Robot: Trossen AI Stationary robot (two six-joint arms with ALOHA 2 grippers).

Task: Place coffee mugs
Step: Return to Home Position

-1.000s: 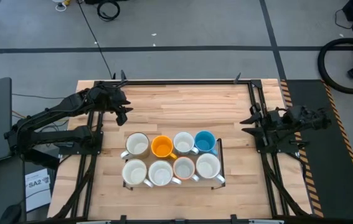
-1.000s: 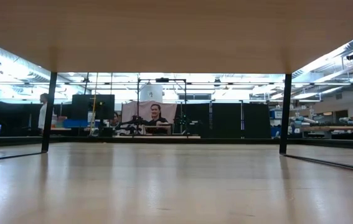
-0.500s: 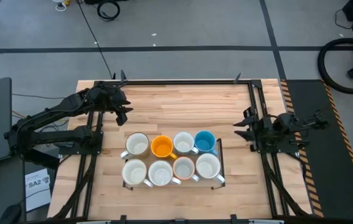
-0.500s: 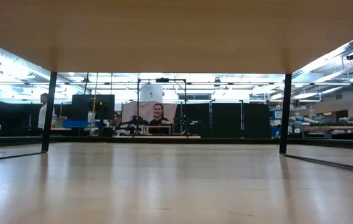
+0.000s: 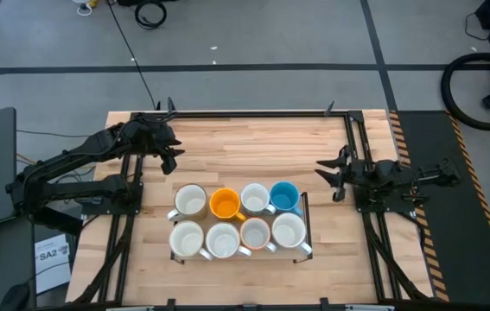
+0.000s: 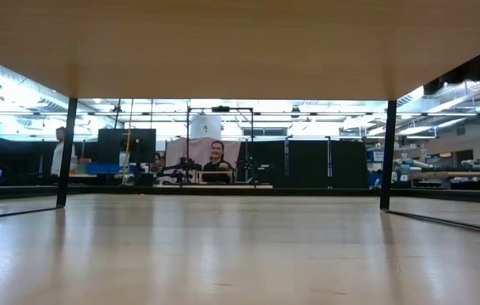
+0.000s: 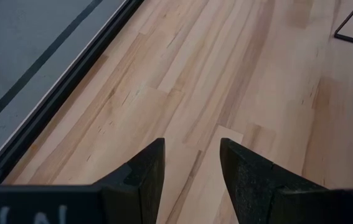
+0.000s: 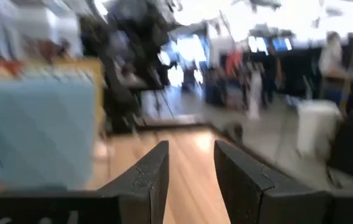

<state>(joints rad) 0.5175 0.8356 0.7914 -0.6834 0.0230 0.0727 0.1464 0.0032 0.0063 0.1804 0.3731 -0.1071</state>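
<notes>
Eight mugs stand upright in two rows of four on a dark wire tray [image 5: 306,200] at the table's near middle. The far row holds a white mug [image 5: 190,200], an orange mug [image 5: 225,204], another white one [image 5: 254,199] and a blue mug [image 5: 284,197]. In the near row a reddish-brown mug with a white inside [image 5: 254,233] stands among white ones. No yellow patterned mug shows from above. My left gripper [image 5: 174,158] [image 7: 192,168] is open over bare wood at the far left. My right gripper [image 5: 327,177] [image 8: 190,165] is open, right of the blue mug and apart from it.
A black frame [image 5: 253,112] runs along the table's far and side edges. Bare wood [image 5: 253,151] lies between the mugs and the far edge. People stand in the room beyond the table [image 6: 57,157]. A paper sheet [image 5: 50,259] lies off the table's left.
My right gripper has moved from the table's right edge toward the left, nearer the blue mug, staying open. The left arm and the mugs have kept still.
</notes>
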